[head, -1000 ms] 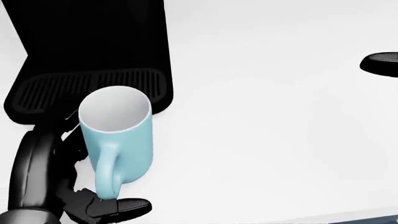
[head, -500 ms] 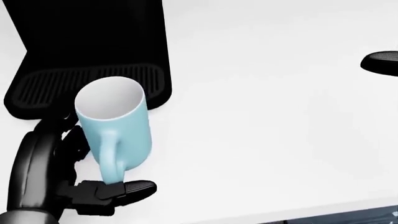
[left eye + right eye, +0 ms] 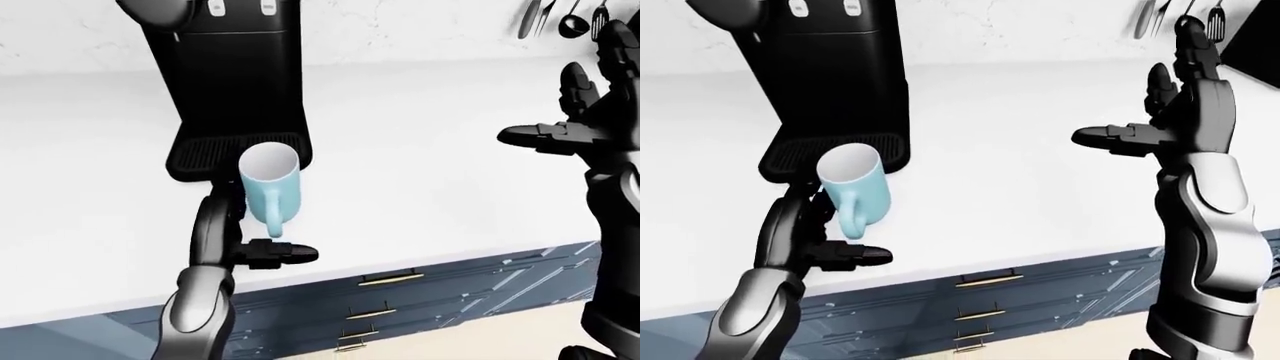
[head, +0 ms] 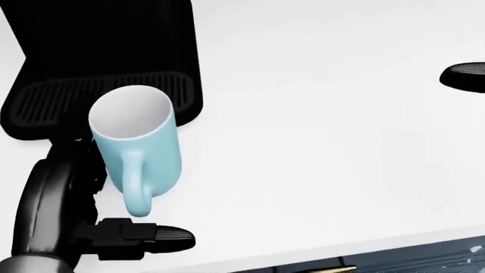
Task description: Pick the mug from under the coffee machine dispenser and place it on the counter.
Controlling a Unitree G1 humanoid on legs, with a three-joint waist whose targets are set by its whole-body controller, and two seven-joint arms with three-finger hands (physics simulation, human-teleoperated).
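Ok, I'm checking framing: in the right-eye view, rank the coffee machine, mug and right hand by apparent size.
1. coffee machine
2. right hand, though it is nearer the camera
3. mug

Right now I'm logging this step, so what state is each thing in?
mug: empty, upright, off the drip tray, by the left hand; grip unclear
coffee machine: upright, nothing on its drip tray
left hand: beside the mug, one finger pointing right
right hand: raised, fingers spread, empty
drawers: closed
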